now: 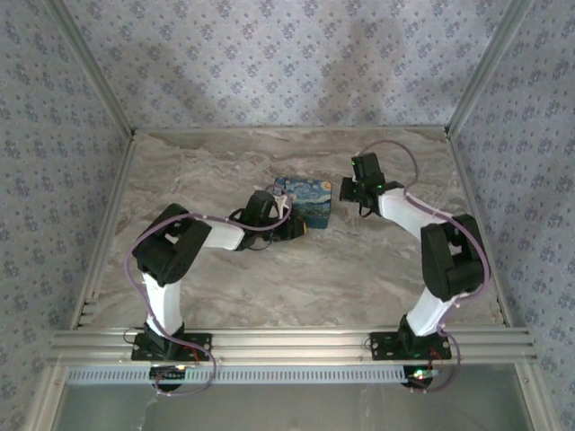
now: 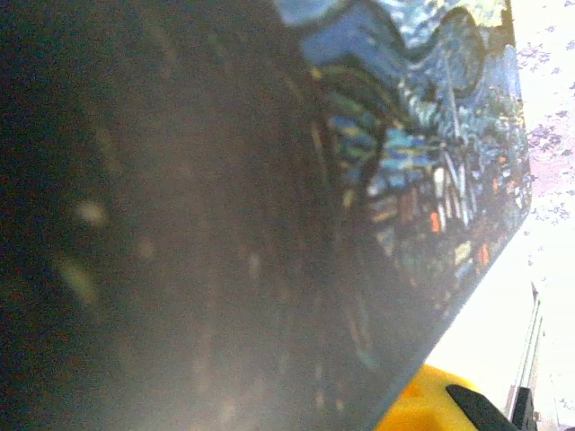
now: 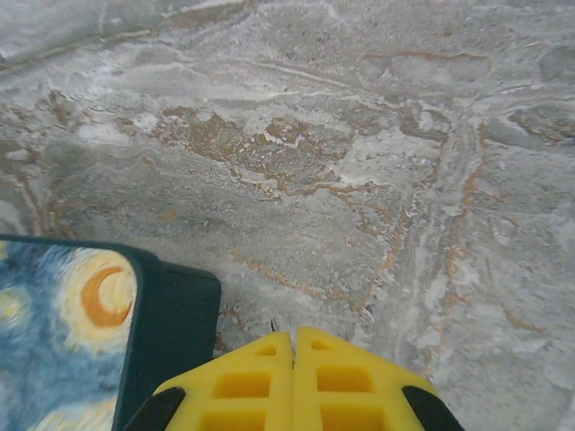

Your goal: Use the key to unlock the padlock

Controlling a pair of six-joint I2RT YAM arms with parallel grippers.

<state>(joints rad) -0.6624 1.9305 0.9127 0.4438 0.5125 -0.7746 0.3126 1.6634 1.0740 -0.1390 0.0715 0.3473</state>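
A box printed with a blue and yellow starry-night painting lies mid-table. The padlock and the key are hidden. My left gripper is pressed against the box's near-left side. In the left wrist view the box is a close, dark blur, with one yellow finger at the bottom edge, so its state is unclear. My right gripper hovers just right of the box's far corner. Its yellow fingertips are shut flat together over bare marble, beside the box's dark edge.
The marble tabletop is walled by patterned panels on three sides. An aluminium rail runs along the near edge by the arm bases. Open marble lies ahead of the right gripper.
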